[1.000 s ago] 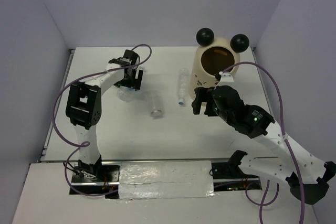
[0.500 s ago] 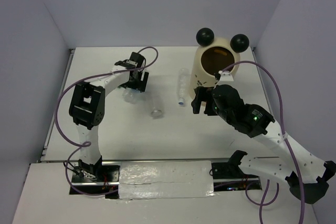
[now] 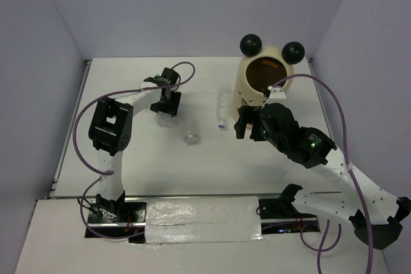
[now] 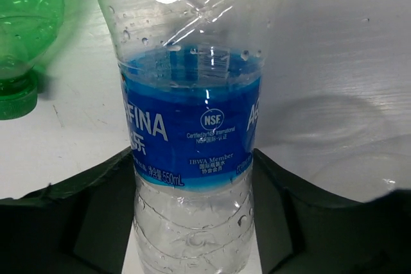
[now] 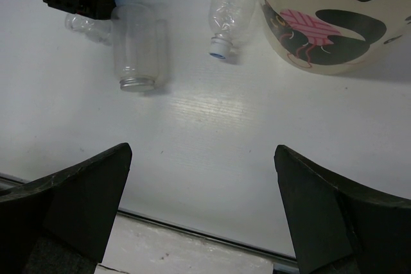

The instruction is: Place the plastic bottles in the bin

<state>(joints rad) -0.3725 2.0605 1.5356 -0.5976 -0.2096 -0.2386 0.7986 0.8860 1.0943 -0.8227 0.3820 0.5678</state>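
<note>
My left gripper [image 4: 191,155] is closing on the blue-labelled plastic bottle [image 4: 192,126], with a finger at each side just below the label. A green-tinted bottle [image 4: 26,24] lies on the table to its left. In the top view the left gripper [image 3: 166,101] is at the back left of the table. A short wide bottle [image 3: 191,129] lies in the middle and a slim blue-capped bottle [image 3: 222,106] lies beside the cream bin [image 3: 263,78]. My right gripper [image 3: 247,123] hovers open and holds nothing, just in front of the bin [image 5: 327,24].
Purple cables loop over both arms. A taped strip [image 3: 202,219] runs along the near table edge between the arm bases. Grey walls close in the table at the back and on both sides.
My left gripper has shifted a little to the right and begun to close its jaws onto the blue-labelled bottle. The right arm, the other bottles and the bin have not moved.
</note>
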